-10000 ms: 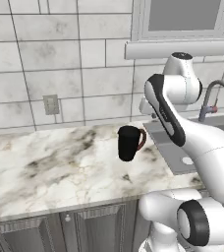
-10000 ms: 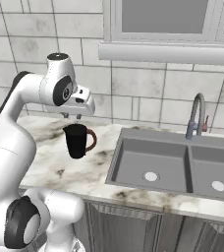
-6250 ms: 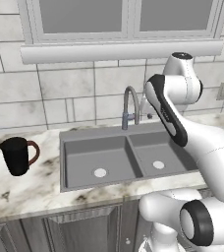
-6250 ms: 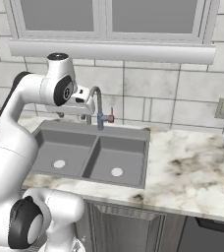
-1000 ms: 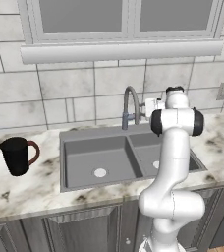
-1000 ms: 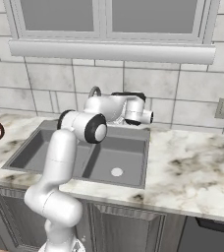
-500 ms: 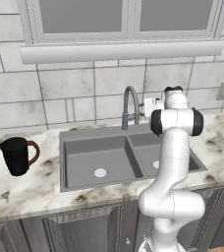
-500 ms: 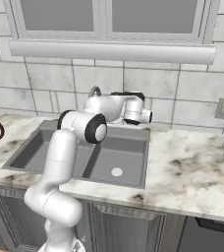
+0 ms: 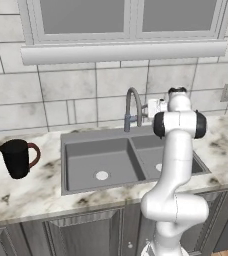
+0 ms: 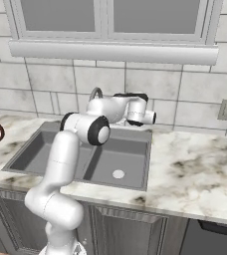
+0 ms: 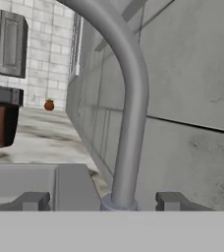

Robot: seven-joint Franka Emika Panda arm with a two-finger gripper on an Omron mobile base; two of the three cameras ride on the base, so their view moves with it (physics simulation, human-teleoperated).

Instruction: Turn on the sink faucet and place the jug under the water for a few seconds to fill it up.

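The task is at its first step. The arm reaches across the sink (image 9: 98, 157) toward the far wall, and the gripper (image 11: 101, 201) sits at the foot of the faucet (image 9: 132, 107). In the hand view the two fingertips stand spread, one on each side of the faucet stem, with a gap between each tip and the metal. Nothing is pinched.

No water stream is visible under the spout, so the faucet is judged to be off. The side lever at the faucet base cannot be made out clearly.

The jug (image 9: 17, 158) stands upright on the counter (image 9: 31, 192), to the left of the sink and well apart from the gripper. It is not held.

Remaining, by this reading: operate the faucet, fetch the jug, hold it under the spout, and let it fill.
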